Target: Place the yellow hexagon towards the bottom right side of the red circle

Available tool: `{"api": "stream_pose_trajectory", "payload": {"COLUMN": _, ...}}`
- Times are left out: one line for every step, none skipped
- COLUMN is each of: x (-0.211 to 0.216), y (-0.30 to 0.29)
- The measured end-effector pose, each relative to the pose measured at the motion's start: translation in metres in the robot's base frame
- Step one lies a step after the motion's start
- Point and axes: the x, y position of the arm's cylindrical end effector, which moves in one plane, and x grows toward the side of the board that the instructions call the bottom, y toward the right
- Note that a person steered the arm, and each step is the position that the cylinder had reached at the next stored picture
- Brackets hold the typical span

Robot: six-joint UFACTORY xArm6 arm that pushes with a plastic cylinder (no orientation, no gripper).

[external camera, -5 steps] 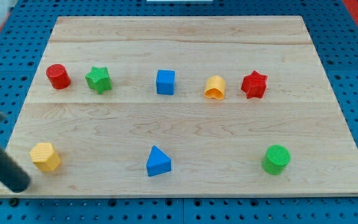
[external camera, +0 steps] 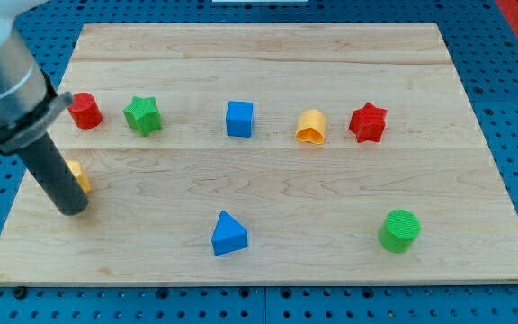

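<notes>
The yellow hexagon (external camera: 80,176) lies near the board's left edge, mostly hidden behind my rod. My tip (external camera: 70,208) rests on the board just below and left of the hexagon, touching it or nearly so. The red circle (external camera: 85,110) stands above it in the upper left, partly covered by the arm's grey body. The hexagon sits straight below the red circle, roughly a block's width of bare board between them.
In the upper row, left to right, stand a green star (external camera: 142,115), a blue cube (external camera: 239,119), a yellow arch-shaped block (external camera: 311,127) and a red star (external camera: 368,122). A blue triangle (external camera: 229,233) and a green cylinder (external camera: 399,230) lie near the view's bottom.
My tip has moved up and to the right from the board's bottom left corner. The yellow hexagon has been pushed upward, toward the red circle. The other blocks have not moved.
</notes>
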Motion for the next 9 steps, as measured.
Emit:
{"api": "stream_pose_trajectory", "payload": {"x": -0.014, "y": -0.008}}
{"api": "stream_pose_trajectory", "payload": {"x": -0.009, "y": -0.013}}
{"api": "stream_pose_trajectory", "payload": {"x": -0.011, "y": -0.034}}
{"api": "stream_pose_trajectory", "payload": {"x": -0.023, "y": -0.019}}
{"api": "stream_pose_trajectory", "payload": {"x": -0.036, "y": -0.002}}
{"api": "stream_pose_trajectory", "payload": {"x": -0.061, "y": 0.001}}
{"api": "stream_pose_trajectory", "payload": {"x": -0.056, "y": 0.001}}
{"api": "stream_pose_trajectory", "payload": {"x": -0.055, "y": -0.007}}
{"api": "stream_pose_trajectory", "payload": {"x": -0.082, "y": -0.007}}
